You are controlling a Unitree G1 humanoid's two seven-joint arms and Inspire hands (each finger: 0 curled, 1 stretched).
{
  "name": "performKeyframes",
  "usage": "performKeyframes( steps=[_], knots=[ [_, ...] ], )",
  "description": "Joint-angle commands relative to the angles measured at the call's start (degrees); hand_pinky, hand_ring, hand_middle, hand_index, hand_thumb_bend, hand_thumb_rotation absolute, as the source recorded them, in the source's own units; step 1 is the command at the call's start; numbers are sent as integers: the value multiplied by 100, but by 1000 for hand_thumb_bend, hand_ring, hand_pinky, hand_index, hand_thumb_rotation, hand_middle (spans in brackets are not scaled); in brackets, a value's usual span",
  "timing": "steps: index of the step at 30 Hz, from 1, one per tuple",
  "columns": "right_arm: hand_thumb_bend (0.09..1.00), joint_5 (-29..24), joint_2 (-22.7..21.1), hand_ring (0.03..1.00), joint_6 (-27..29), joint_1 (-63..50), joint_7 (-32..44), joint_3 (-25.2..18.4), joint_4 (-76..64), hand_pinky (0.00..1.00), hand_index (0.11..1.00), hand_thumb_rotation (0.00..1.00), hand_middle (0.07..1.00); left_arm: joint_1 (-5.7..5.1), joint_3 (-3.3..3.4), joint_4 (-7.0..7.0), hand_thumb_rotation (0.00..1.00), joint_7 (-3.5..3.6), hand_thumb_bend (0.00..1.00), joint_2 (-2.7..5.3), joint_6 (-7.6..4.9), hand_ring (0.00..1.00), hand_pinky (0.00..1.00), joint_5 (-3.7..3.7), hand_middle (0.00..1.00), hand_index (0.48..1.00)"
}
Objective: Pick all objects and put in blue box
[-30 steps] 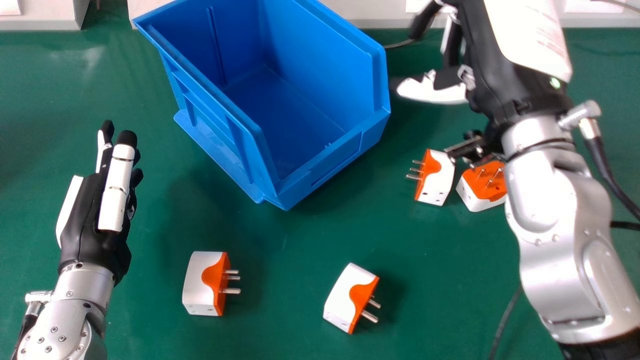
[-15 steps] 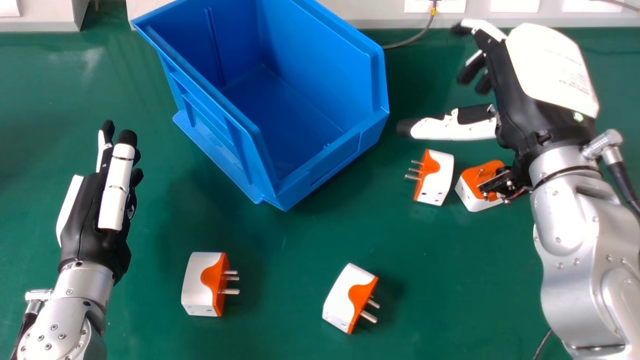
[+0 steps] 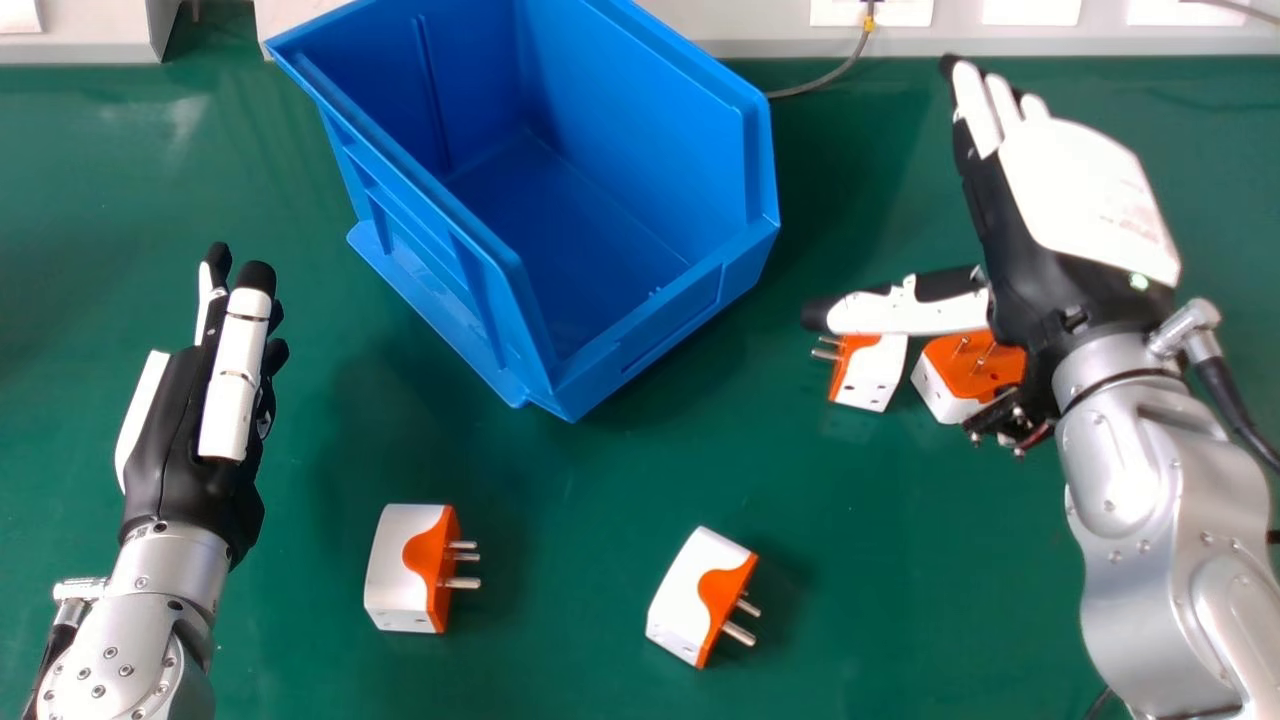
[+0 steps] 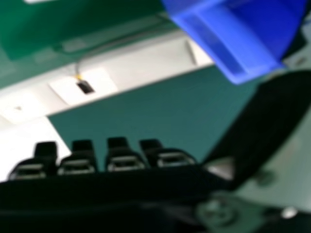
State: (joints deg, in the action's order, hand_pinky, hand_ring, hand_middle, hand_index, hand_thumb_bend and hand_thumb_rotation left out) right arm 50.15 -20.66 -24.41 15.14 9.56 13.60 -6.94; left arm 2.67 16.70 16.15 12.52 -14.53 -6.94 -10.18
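In the head view my right hand (image 3: 1070,215) is open to the right of the blue box (image 3: 640,330), its thumb above a white and orange plug adapter (image 3: 872,375). Beside that one, a second adapter (image 3: 965,375) lies partly under the hand's wrist side. Two more lie nearer the front, one adapter (image 3: 405,570) below the box's left part and another adapter (image 3: 700,597) towards the middle. My left hand (image 3: 190,440) is open at the left. In the right hand view appear the right hand's fingertips (image 4: 125,162) and the blue box (image 4: 238,39).
The green table (image 3: 560,640) runs back to a pale wall ledge (image 3: 1050,45). A grey cable (image 3: 825,80) passes from the ledge to behind the box. Green surface lies between the left hand and the box.
My right hand has come down lower to the right of the box, its fingers straightened. My left hand and the adapters stay put.
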Motion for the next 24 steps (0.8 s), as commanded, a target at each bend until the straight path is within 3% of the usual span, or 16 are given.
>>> performKeyframes(
  steps=[1, 4, 10, 24],
  knots=[
    [901, 62, -165, 1000, 20, 155, 106, 21, 96, 1000, 1000, 547, 1000, 69, 25, -103, 971, 13, 512, -64, -115, 1000, 1000, -37, 1000, 1000],
    [895, 73, -322, 1000, 34, 224, 318, 96, 311, 1000, 1000, 543, 1000, 55, 15, -147, 971, 3, 510, -68, -96, 1000, 1000, -23, 1000, 1000],
    [889, 65, -679, 1000, 154, 425, 792, 273, 686, 1000, 1000, 539, 1000, 97, 28, -39, 971, 27, 509, -84, -134, 1000, 1000, -31, 1000, 1000],
    [866, -61, -1041, 1000, 876, 1055, 1315, 627, 1695, 1000, 1000, 518, 1000, 15, 31, -153, 967, 20, 511, -57, -116, 1000, 1000, -49, 1000, 1000]
  ],
)
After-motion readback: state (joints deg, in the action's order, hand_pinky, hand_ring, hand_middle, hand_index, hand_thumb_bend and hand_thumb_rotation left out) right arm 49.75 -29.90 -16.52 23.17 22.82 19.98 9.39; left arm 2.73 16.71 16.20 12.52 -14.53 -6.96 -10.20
